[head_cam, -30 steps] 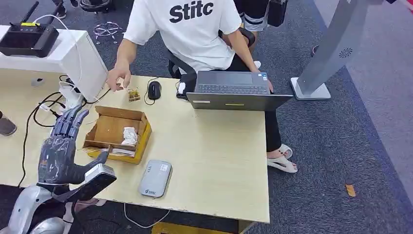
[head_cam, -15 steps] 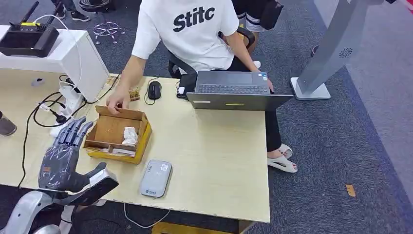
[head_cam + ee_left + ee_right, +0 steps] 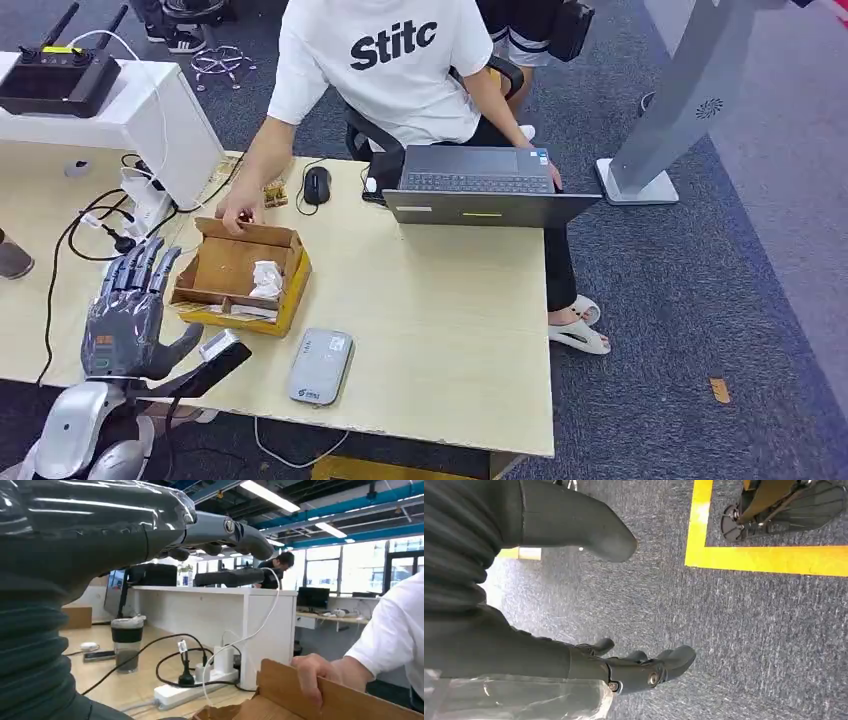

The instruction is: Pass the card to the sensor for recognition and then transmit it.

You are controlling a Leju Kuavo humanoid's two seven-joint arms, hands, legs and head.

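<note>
Left hand (image 3: pixel 128 318) hovers empty with fingers spread beside the box (image 3: pixel 240 275), which a person's hand (image 3: pixel 240 212) touches; right hand (image 3: pixel 574 667) hangs empty, fingers apart

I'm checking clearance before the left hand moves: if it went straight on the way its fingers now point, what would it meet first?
Probably the black cable and white power strip ahead of the left hand; the cardboard box lies just beside that line. Depth is unclear, so the hand might pass above them.
</note>
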